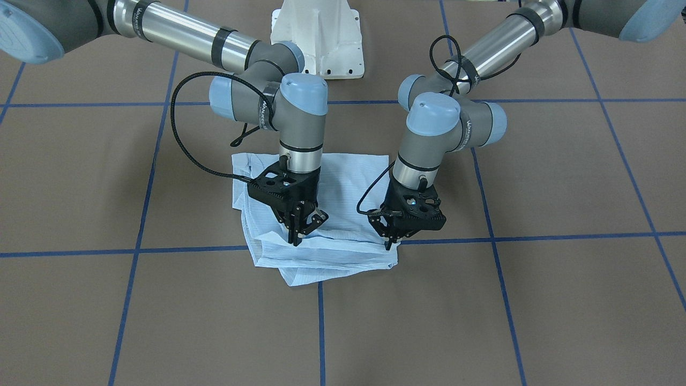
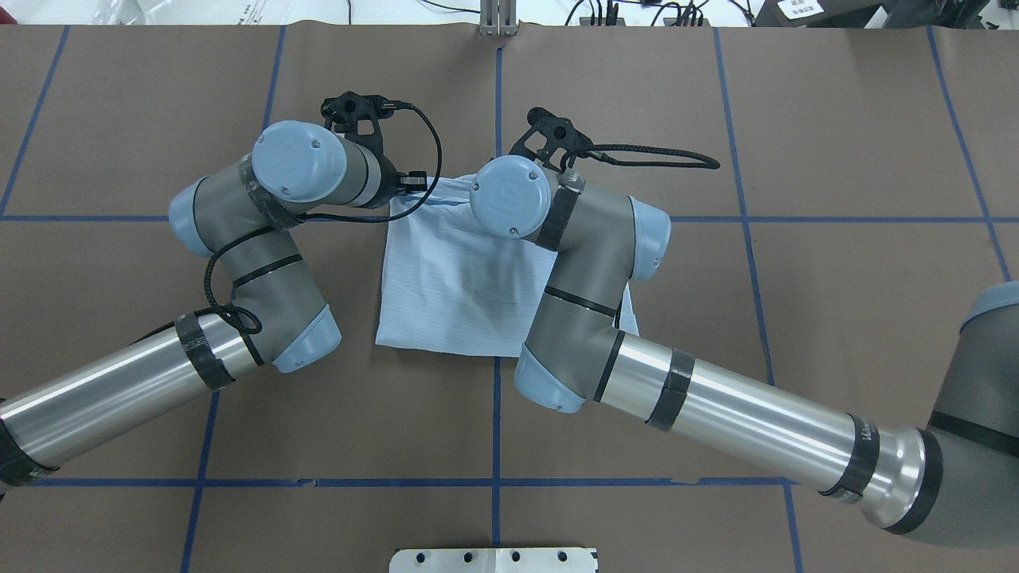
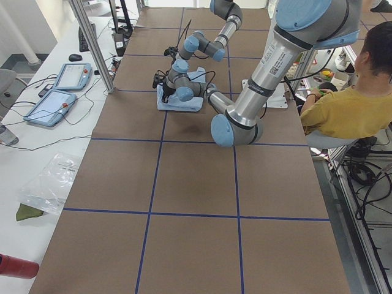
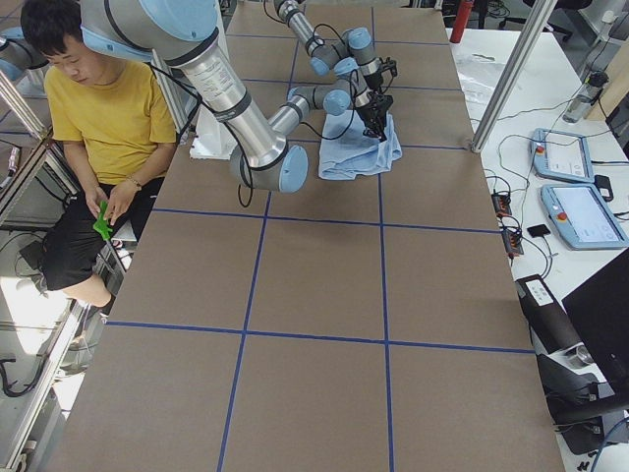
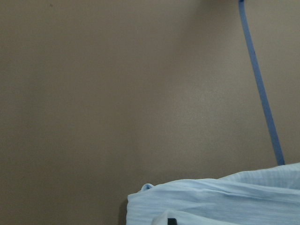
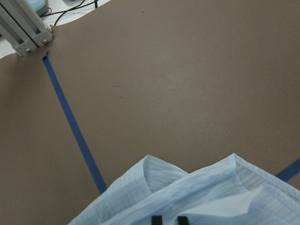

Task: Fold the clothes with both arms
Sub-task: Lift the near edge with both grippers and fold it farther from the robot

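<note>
1. Brown table [image 1: 536,321] covering, marked into squares by blue tape lines [image 1: 320,332], fills the front-facing view. One line runs from 6 o'clock straight up to the clothing.
2. One pale blue shirt [image 1: 348,182] lies folded into a rough square at the table's middle. Its near edge sits over a tape crossing, and its layers fan out loosely at the 7 o'clock corner.
3. Two black grippers stand on that near edge. The right gripper [image 1: 300,231] points down just to the 6 o'clock side of the shirt's centre, its fingers drawn together on a fold. Its wrist camera shows two fingertips [image 6: 157,219] close together against the cloth.
4. The left gripper [image 1: 392,242] is at the shirt's 4 o'clock corner, its fingers closed onto the cloth edge. In its wrist view the fabric bunches around one dark tip.
5. Two grey arms bend down over the shirt, the right arm [image 1: 300,118] from 10 o'clock and the left arm [image 1: 434,128] from 2 o'clock. Seen from overhead, their wrists hide part of the grippers and part of the shirt.
6. One white pedestal base [image 1: 316,37] stands at 12 o'clock, beyond the shirt.
7. In the side views, one person [image 4: 113,108] in a yellow top sits beside the base. Two control tablets [image 3: 52,105] lie on a side bench, and one aluminium post [image 6: 26,30] stands at the table's edge.
</note>
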Action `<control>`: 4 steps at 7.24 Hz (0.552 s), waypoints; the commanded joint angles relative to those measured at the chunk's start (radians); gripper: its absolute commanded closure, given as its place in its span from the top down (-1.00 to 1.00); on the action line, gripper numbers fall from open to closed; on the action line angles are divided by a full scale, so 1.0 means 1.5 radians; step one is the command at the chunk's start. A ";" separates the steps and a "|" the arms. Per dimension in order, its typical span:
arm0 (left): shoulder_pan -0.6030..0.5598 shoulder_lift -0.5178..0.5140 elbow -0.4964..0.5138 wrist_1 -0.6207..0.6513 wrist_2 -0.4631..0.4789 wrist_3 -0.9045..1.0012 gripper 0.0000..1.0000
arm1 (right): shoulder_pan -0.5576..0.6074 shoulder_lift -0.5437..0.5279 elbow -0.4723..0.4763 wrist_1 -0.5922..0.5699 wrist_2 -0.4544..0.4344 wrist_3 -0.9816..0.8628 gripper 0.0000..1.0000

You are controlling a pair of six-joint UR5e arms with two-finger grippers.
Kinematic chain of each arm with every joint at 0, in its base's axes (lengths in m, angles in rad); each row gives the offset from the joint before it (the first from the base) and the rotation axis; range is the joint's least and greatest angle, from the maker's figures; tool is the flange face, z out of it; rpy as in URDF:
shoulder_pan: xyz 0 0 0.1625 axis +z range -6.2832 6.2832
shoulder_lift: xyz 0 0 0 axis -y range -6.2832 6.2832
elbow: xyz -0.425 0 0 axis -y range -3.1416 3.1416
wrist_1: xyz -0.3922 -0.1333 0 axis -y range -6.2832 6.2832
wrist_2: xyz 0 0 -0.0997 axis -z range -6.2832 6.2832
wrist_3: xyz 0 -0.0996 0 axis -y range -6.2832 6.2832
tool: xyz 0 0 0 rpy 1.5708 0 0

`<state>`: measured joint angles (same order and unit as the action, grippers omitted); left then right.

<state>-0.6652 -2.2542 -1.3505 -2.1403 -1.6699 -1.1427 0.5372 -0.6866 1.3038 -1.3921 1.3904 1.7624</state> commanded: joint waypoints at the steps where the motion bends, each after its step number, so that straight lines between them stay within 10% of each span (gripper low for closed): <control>1: -0.026 0.009 -0.024 -0.002 -0.028 0.088 1.00 | 0.053 0.012 -0.001 -0.002 0.130 -0.082 1.00; 4: -0.088 0.168 -0.215 0.030 -0.130 0.240 1.00 | 0.145 -0.105 0.170 -0.104 0.277 -0.299 1.00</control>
<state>-0.7607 -2.1168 -1.5344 -2.1272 -1.8083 -0.8850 0.6908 -0.7325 1.3954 -1.4576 1.7123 1.4799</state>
